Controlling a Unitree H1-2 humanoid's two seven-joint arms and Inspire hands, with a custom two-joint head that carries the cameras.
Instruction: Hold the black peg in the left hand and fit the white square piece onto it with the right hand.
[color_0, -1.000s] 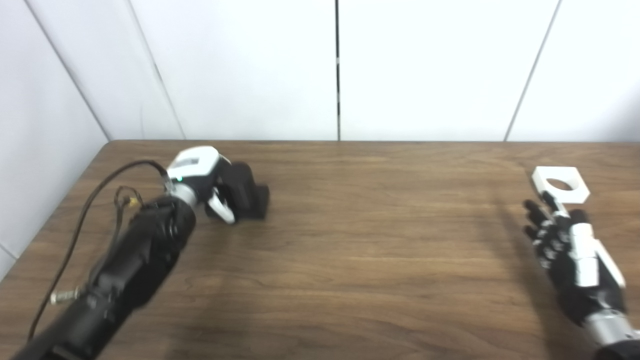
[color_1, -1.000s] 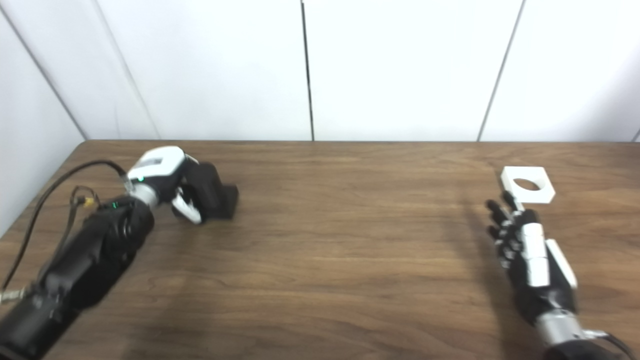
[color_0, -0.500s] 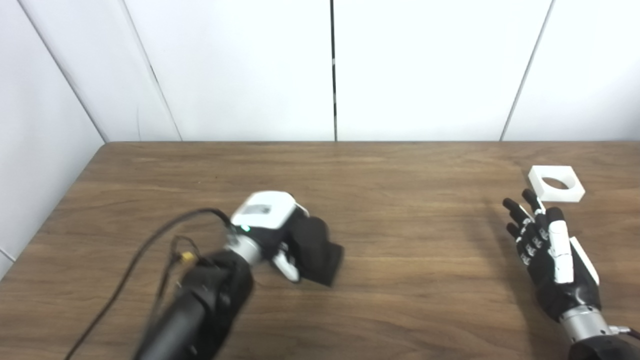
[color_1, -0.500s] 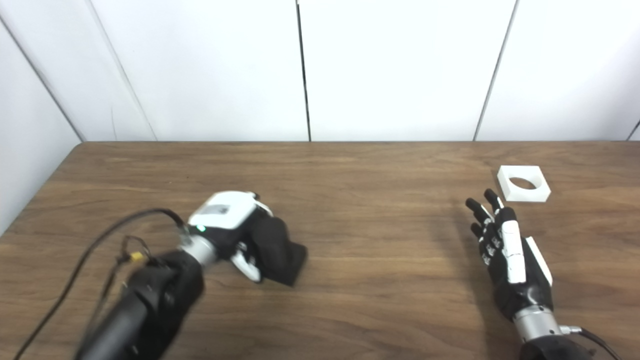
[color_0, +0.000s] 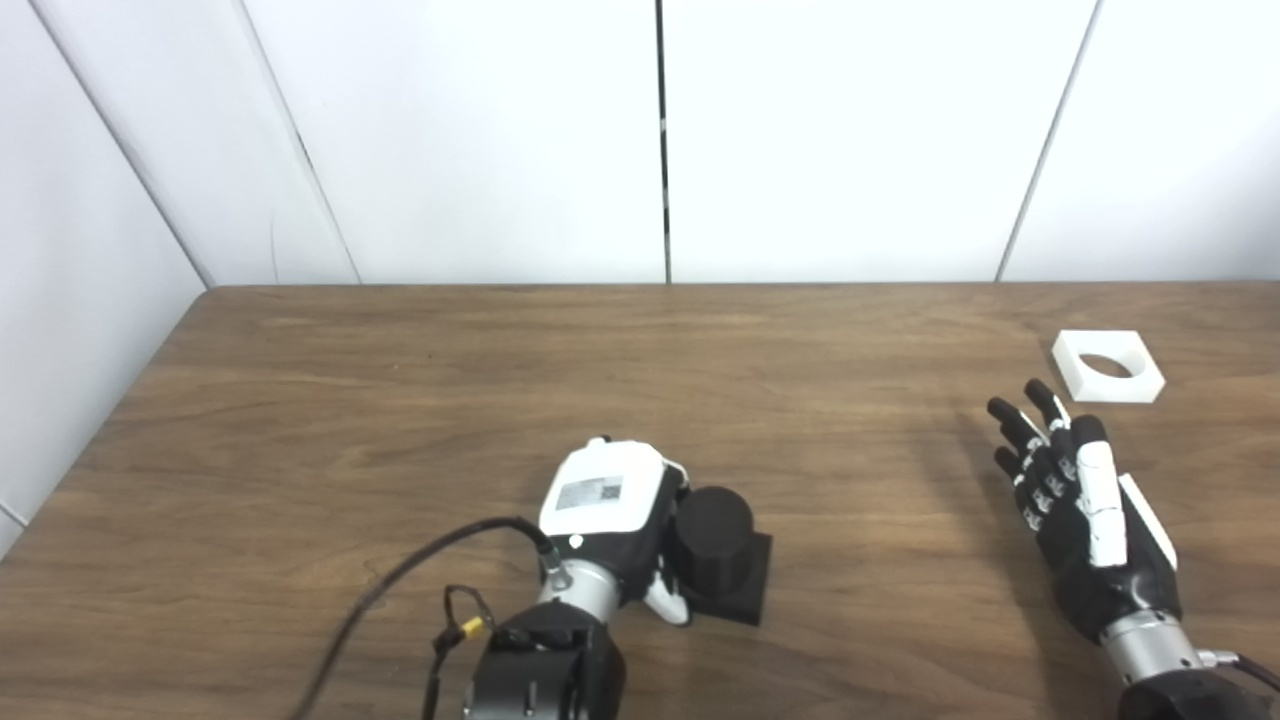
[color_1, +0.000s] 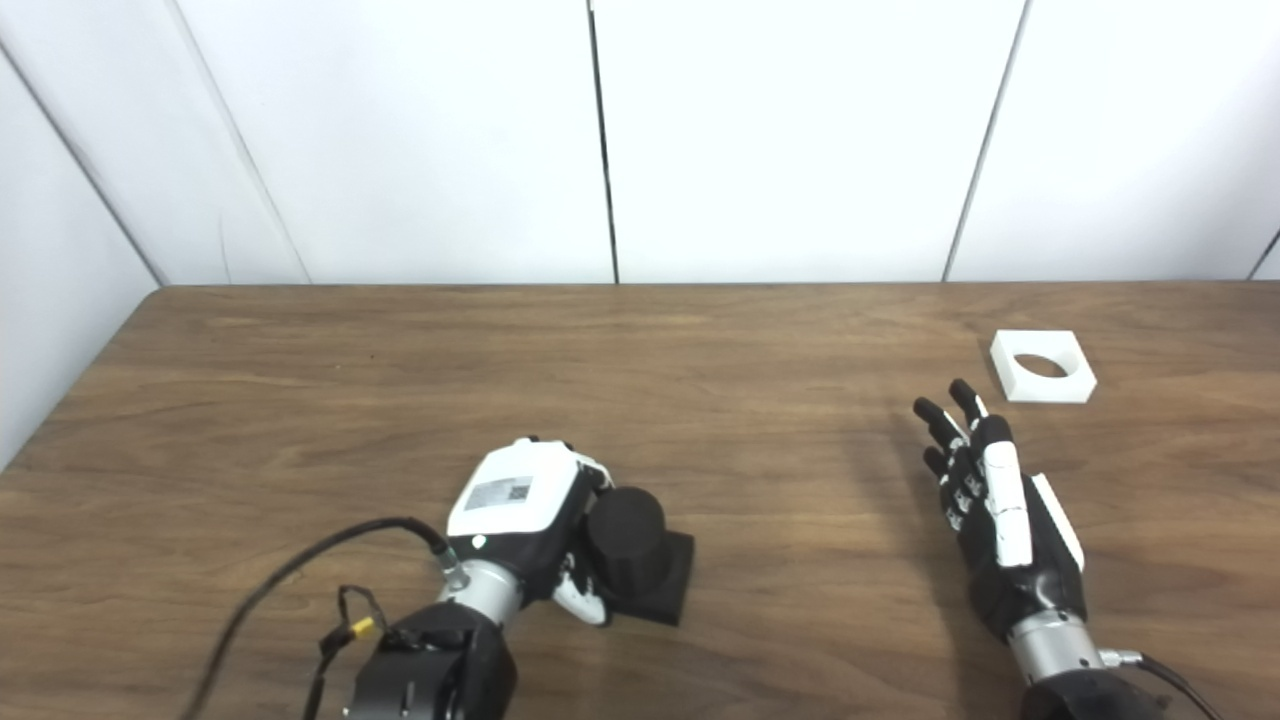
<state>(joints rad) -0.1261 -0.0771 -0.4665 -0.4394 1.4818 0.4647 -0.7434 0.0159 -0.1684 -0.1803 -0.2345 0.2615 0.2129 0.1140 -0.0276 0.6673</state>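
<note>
Left hand (color_0: 610, 515): mine, closed on the black peg (color_0: 715, 545), whose square base rests on the table (color_0: 400, 400) just to this hand's right, cylinder pointing up. Right hand (color_0: 1085, 510): mine, empty, fingers spread, hovering over the table. White square piece (color_0: 1108, 365): flat on the table just beyond the right fingertips, apart from them, round hole facing up. Step in hand: peg secured; piece not yet picked up. Next move, as I judge it: right hand reaches forward, pinches the piece by its edges, carries it leftward to the peg.
</note>
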